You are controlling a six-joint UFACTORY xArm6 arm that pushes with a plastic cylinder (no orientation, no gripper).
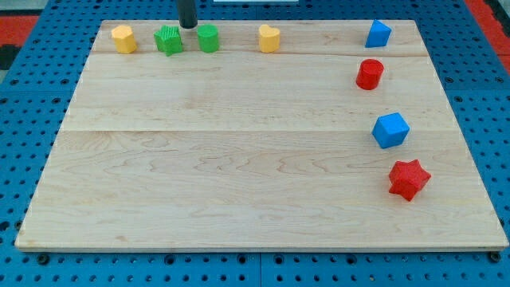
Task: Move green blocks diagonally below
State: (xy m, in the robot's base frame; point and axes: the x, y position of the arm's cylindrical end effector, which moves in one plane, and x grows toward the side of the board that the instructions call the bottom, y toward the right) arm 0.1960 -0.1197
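Two green blocks sit near the board's top edge at the view's upper left: a green star-like block (168, 40) and a green rounded block (208, 37) to its right. My tip (187, 26) comes down from the view's top and ends just above the gap between them, at the board's top edge, slightly behind both blocks. It does not clearly touch either one.
A yellow block (123, 38) lies left of the green ones and a yellow heart-like block (269, 38) to their right. At the view's right are a blue block (378, 33), a red cylinder (370, 74), a blue cube and a red star (409, 178). The wooden board (239, 159) lies on a blue perforated table.
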